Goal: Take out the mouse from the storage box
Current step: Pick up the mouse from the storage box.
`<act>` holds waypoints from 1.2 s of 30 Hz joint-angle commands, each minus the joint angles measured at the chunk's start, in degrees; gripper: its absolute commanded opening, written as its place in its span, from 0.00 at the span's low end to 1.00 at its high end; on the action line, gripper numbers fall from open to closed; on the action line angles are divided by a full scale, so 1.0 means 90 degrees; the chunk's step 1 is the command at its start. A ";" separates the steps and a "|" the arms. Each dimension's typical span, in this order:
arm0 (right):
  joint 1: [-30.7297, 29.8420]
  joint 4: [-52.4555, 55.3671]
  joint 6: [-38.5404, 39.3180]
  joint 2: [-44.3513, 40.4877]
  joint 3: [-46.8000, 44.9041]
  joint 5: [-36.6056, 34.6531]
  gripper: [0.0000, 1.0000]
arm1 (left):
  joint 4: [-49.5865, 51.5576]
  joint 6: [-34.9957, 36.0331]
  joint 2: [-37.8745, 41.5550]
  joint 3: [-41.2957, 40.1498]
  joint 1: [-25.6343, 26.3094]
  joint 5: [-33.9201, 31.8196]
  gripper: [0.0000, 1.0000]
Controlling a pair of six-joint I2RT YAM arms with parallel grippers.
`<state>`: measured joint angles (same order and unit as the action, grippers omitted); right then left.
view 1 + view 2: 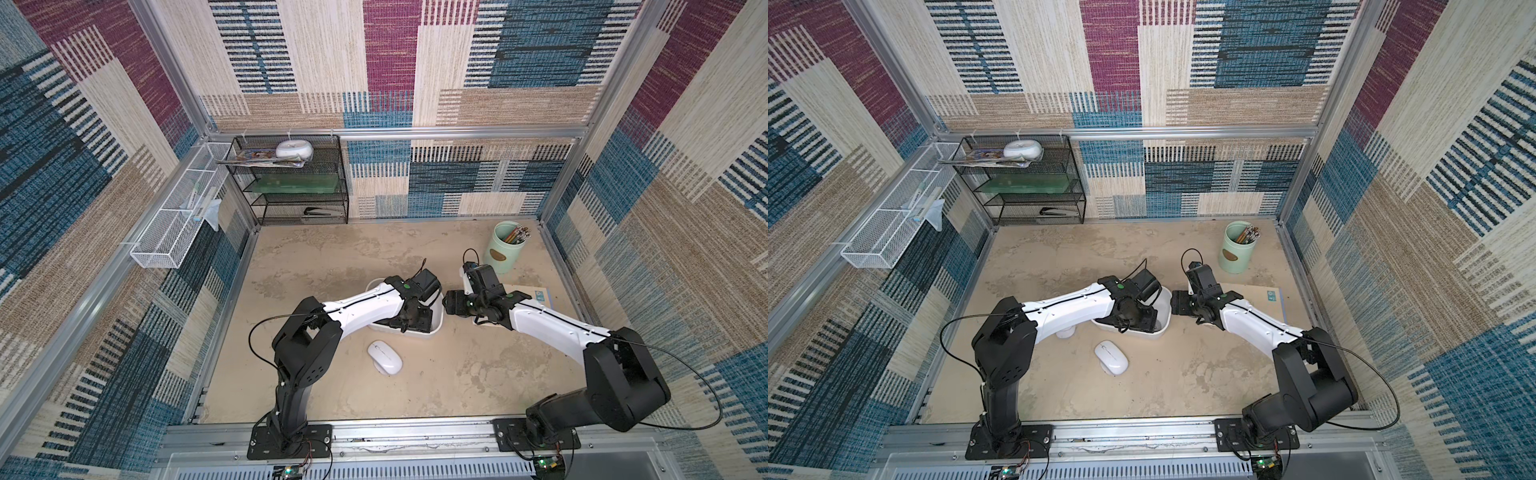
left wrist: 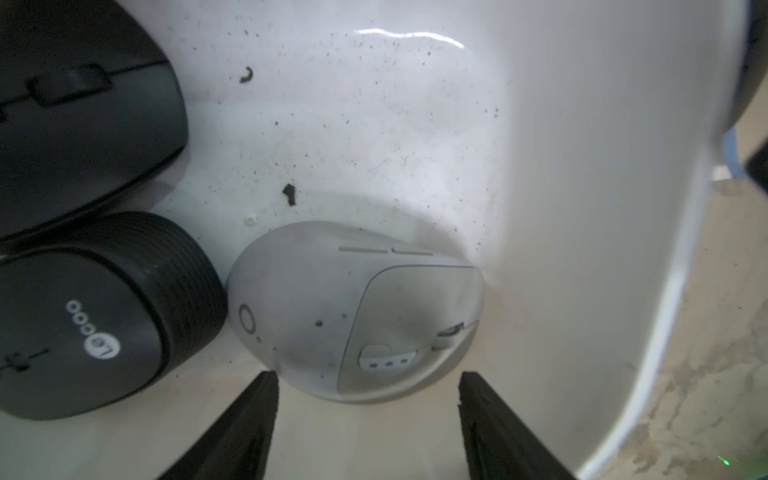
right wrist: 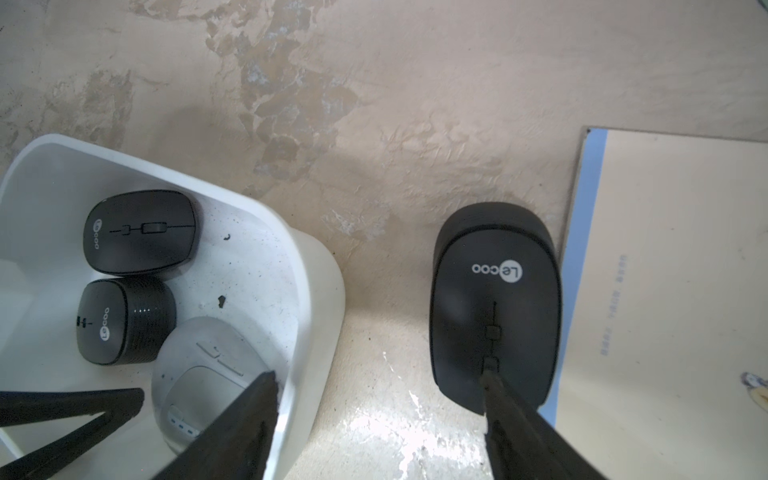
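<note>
Lead: Status, left gripper [image 2: 365, 378]?
Tech: Inside the box [image 3: 320, 299], jaws open beside grey mouse [image 2: 353, 311] near the box wall; not clamped
Lead: Right gripper [image 3: 378, 382]?
Tech: Jaws wide apart, nothing held, above tabletop [image 3: 374, 124] next to the loose black mouse [image 3: 494, 291] outside the box

- Beige, mottled tabletop [image 1: 332, 266].
- Shallow white plastic storage box [image 1: 437, 322] near its middle.
- Flat white oval mouse [image 1: 385, 357], apart, on the robot's side of the box.
- Black oval mouse [image 3: 494, 307] just beside a blue-edged tan card [image 3: 673, 291].
- Mint-green cylindrical pencil cup [image 1: 503, 253], far right corner.
</note>
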<state>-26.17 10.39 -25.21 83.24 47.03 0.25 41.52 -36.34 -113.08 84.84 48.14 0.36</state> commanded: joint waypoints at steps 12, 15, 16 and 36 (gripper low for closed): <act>-0.0071 -0.0154 -0.0109 -0.0166 -0.0104 -0.0030 0.80 | -0.0179 0.0112 -0.0769 0.0842 -0.0269 0.0000 0.64; -0.0090 -0.0148 -0.0108 -0.0175 -0.0098 -0.0038 0.80 | -0.0260 0.0262 -0.0873 0.1024 -0.0320 0.0031 0.67; -0.0090 -0.0144 -0.0109 -0.0171 -0.0106 -0.0040 0.80 | -0.0258 0.0280 -0.0874 0.1049 -0.0321 -0.0001 0.68; -0.0152 -0.0093 -0.0040 -0.0270 -0.0116 -0.0093 0.81 | -0.1385 0.5573 0.0300 -0.0260 -0.0447 0.0116 0.86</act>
<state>-27.35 9.56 -25.82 81.19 45.82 0.05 32.91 1.06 -110.00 83.40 45.04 -2.81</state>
